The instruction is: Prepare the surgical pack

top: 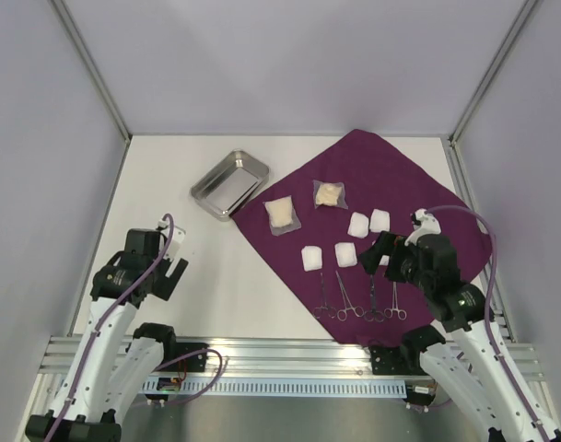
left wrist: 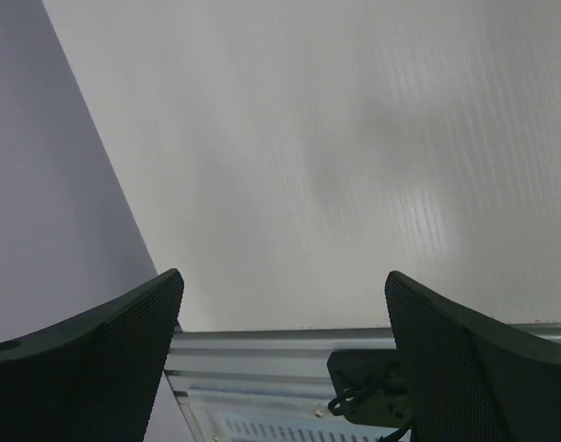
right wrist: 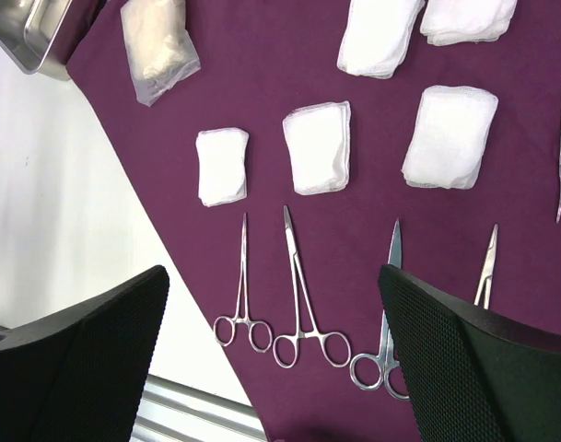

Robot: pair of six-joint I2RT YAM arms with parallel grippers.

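Starting stage, I judge: nothing is packed. The left gripper (left wrist: 280, 304) hangs wide open and empty over the table (left wrist: 354, 138). The steel tray (top: 229, 184) lies diagonally at the purple cloth's (top: 381, 170) left edge, perhaps overlapping it. Gauze pads (top: 312, 258), three clamps and a pair of scissors lie on the cloth, tips pointing away from the arms. The right gripper (right wrist: 273, 276) hovers above them, agape and empty. Next, the tray needs moving onto the cloth.

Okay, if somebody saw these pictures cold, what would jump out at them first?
The dark purple cloth, spread cornerwise on the right half of the white table. On it lie white gauze pads, with three steel clamps and a pair of scissors in a row at its near edge. A shiny empty steel tray sits at the cloth's far left side.
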